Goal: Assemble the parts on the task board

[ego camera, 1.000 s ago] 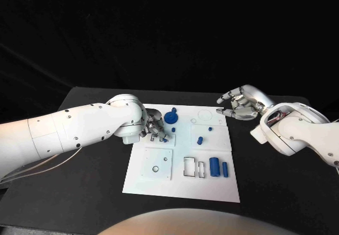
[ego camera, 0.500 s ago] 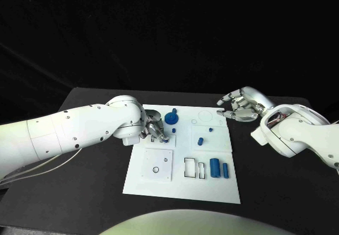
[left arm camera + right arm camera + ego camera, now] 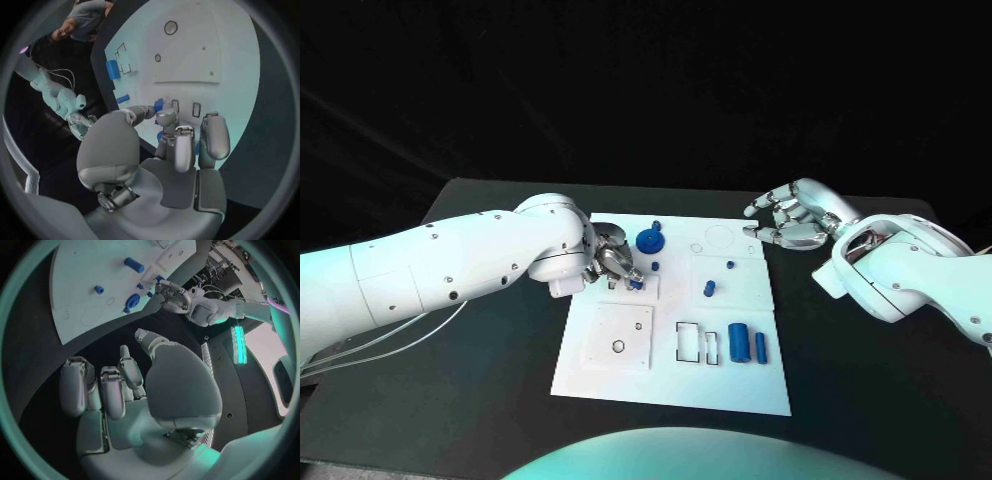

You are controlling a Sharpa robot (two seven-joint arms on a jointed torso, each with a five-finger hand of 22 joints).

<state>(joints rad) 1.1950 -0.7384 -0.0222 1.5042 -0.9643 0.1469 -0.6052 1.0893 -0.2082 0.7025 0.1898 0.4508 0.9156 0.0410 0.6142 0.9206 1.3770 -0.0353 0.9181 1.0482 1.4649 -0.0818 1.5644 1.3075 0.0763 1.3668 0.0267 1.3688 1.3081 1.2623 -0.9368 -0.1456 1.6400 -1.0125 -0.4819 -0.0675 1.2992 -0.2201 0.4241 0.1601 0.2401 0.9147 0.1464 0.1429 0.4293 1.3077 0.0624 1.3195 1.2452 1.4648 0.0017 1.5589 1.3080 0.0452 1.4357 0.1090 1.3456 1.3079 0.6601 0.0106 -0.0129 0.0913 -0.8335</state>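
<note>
Left robot hand (image 3: pixel 615 263) w/ fingertips down on the task board (image 3: pixel 625 375), pinching a small blue part (image 3: pixel 159 104) I think. My right robot hand (image 3: pixel 788 218) hovers by the board's far corner, fingers curled, holding nothing.

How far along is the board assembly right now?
Early, by the look of it. One round blue part already sits at the board's far edge. The left hand is working a small blue piece at the slots there. The right hand waits beside the board, holding nothing. Two blue cylinders and a small peg still lie loose.
</note>
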